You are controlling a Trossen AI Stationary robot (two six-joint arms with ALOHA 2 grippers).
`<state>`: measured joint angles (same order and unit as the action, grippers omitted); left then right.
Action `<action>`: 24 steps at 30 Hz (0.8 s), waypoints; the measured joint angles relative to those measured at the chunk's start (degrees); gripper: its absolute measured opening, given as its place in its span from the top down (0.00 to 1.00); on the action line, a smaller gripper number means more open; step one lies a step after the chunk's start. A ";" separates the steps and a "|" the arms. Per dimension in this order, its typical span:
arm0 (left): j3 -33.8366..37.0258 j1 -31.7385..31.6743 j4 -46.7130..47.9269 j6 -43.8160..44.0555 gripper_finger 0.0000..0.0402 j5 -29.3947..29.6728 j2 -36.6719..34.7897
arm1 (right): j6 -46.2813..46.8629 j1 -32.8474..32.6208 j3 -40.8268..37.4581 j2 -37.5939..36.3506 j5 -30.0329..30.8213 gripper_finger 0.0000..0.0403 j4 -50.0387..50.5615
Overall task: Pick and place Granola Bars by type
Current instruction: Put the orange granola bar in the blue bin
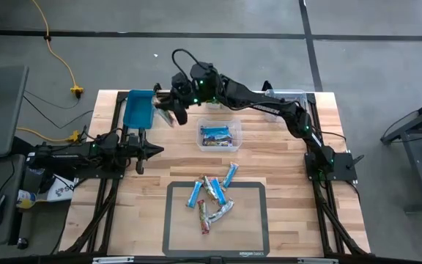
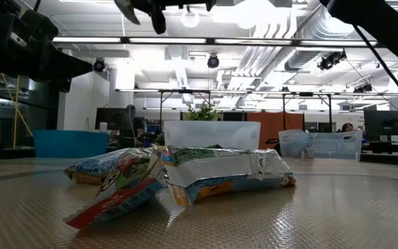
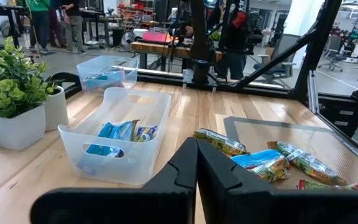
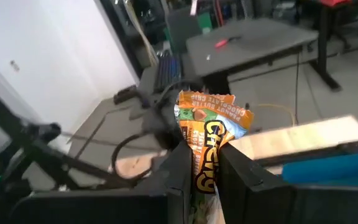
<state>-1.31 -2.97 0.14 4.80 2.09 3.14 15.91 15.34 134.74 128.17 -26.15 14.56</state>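
Right hand (image 4: 202,163) pinches granola bar (image 4: 207,134) between fingers.

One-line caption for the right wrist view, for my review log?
Right gripper shut on a green-and-orange granola bar, held beside the blue bin near the table's far edge.

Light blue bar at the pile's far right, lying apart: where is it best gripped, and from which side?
I would take the light blue bar across its middle, from straight above, fingers on its two long edges: it lies flat, slim and slanted, with free space beside both edges.
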 joint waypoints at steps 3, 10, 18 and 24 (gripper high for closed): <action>0.01 -0.02 0.02 0.00 1.00 0.00 0.00 | -1.31 -0.75 0.00 -0.34 -0.07 0.89 3.91; 0.00 -0.02 0.00 0.00 1.00 0.02 0.00 | -2.84 -1.21 -0.02 -0.34 -1.49 0.89 6.04; 0.01 0.00 -0.25 -0.10 1.00 2.10 0.00 | -3.46 -1.25 -0.02 -0.34 -3.95 0.89 4.58; 0.01 -0.02 -0.70 0.15 1.00 4.35 0.00 | -2.66 -1.26 -0.02 -0.34 -4.19 0.89 3.74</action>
<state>-1.30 -2.98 -0.56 4.95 6.43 3.14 13.24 14.08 134.72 127.83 -30.34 18.30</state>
